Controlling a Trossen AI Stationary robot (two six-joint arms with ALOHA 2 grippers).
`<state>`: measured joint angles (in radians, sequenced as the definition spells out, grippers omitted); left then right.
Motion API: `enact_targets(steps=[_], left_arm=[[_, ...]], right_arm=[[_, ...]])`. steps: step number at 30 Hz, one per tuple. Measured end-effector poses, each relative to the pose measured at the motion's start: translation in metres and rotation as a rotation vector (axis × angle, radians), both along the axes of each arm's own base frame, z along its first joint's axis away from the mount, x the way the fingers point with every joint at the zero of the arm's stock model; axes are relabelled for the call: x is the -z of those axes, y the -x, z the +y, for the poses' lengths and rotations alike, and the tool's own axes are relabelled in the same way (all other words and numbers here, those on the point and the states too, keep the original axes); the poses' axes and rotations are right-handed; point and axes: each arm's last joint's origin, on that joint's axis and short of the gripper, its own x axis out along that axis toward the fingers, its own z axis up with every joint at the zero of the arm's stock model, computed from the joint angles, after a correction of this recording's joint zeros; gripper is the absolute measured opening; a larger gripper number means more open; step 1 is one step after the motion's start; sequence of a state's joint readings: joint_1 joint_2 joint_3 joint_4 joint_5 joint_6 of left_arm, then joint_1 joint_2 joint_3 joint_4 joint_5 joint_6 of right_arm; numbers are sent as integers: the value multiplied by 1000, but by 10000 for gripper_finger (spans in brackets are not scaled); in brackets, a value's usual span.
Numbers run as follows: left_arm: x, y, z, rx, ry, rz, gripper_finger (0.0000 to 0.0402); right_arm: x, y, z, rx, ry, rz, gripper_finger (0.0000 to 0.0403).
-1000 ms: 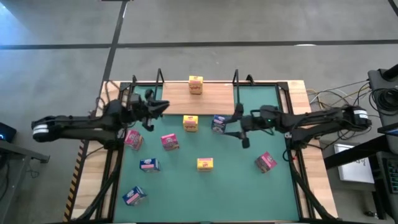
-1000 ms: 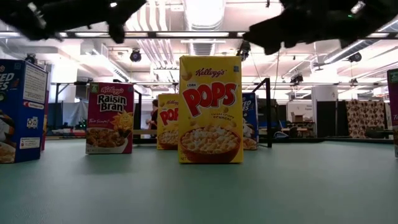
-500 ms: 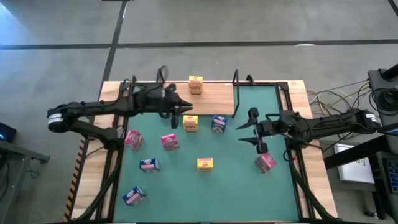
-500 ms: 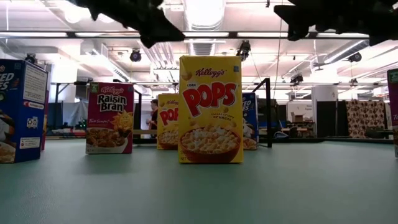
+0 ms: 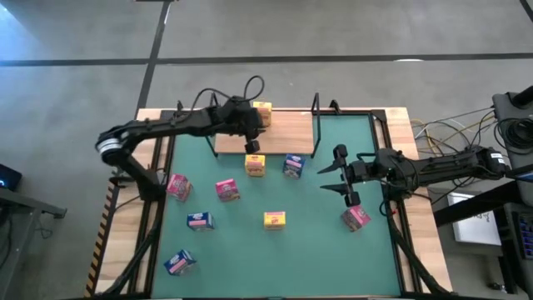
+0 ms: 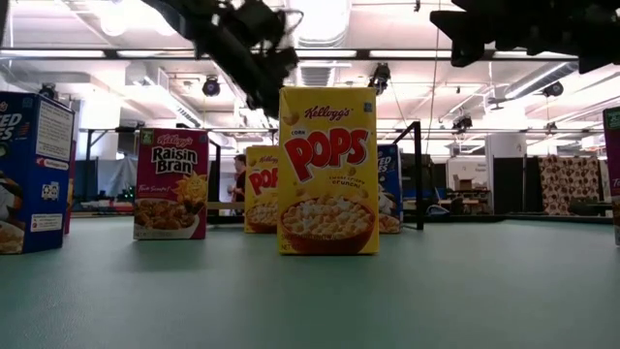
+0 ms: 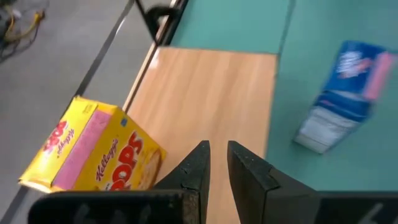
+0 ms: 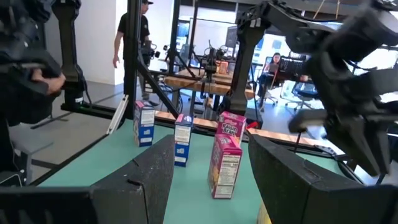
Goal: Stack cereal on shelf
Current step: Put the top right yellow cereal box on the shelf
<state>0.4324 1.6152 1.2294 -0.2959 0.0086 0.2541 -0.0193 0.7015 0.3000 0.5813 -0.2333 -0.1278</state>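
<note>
The shelf (image 5: pixel 287 129) is a light-wood board at the mat's far edge, with one yellow cereal box (image 5: pixel 262 112) standing on it. My left gripper (image 5: pixel 251 147) hangs shut over the shelf's near edge, slanting down, close above another yellow box (image 5: pixel 255 165) on the mat. In the left wrist view its fingers (image 7: pixel 214 163) point at the bare board (image 7: pixel 211 87) beside the yellow box (image 7: pixel 93 152). My right gripper (image 5: pixel 333 177) is open and holds nothing, above the mat to the right of a blue box (image 5: pixel 292 165).
Several more boxes stand loose on the green mat (image 5: pixel 316 242): pink ones (image 5: pixel 177 187) (image 5: pixel 227 190) (image 5: pixel 356 217), blue ones (image 5: pixel 200 220) (image 5: pixel 179 262) and a yellow one (image 5: pixel 275 219). Black wire brackets (image 5: pixel 315 104) rise at the shelf's ends. People stand in the room beyond the table.
My left gripper has swung from over the mat's left part toward the table's middle, out over the shelf's near edge, and has tipped downward; it has stayed shut. My right gripper drew back from the blue box toward the table's right edge, then kept still, open.
</note>
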Motion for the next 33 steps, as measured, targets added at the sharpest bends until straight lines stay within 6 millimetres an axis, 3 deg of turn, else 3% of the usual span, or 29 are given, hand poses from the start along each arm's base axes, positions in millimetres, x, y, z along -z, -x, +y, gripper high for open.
enact_targets(steps=[6,12,25,33], left_arm=[[22,-18,22,-35,22,54,37],[35,-27,36,-140,-89,165,37],[43,-28,55,-214,-123,147,37],[47,-28,56,-217,-117,156,37]], right_arm=[[0,0,0,0,2,0,194],[0,0,0,0,2,1,194],[2,-2,-2,57,10,14,194],[2,-2,-2,57,13,13,194]])
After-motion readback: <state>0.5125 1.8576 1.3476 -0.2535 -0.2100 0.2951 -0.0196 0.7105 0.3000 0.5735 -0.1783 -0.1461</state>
